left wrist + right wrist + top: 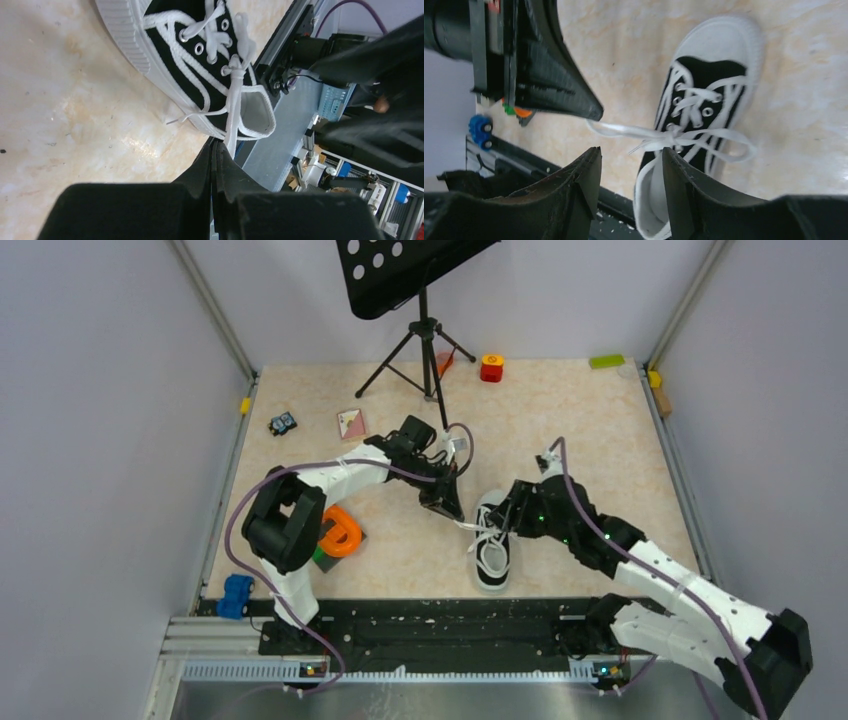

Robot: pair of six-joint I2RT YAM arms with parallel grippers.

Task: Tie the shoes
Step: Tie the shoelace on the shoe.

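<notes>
The black sneaker (492, 550) with white toe cap lies in mid-table, toe pointing away from the arms. My left gripper (455, 512) is just left of it, shut on a white lace (231, 107) pulled taut from the knot; the closed tips (216, 146) pinch the lace end. My right gripper (508, 515) hovers over the shoe's right side, open and empty (631, 156). In the right wrist view the lace (634, 131) runs from the shoe (704, 100) to the left gripper's tip (591, 112), and a lace loop (744, 147) lies off the other side.
A music stand tripod (425, 350) stands at the back. An orange ring on a green block (340, 532) and a blue toy (236, 595) lie left. A card (351, 423), toy car (283, 423) and red block (491, 367) lie further back. A black rail (440, 625) borders the near edge.
</notes>
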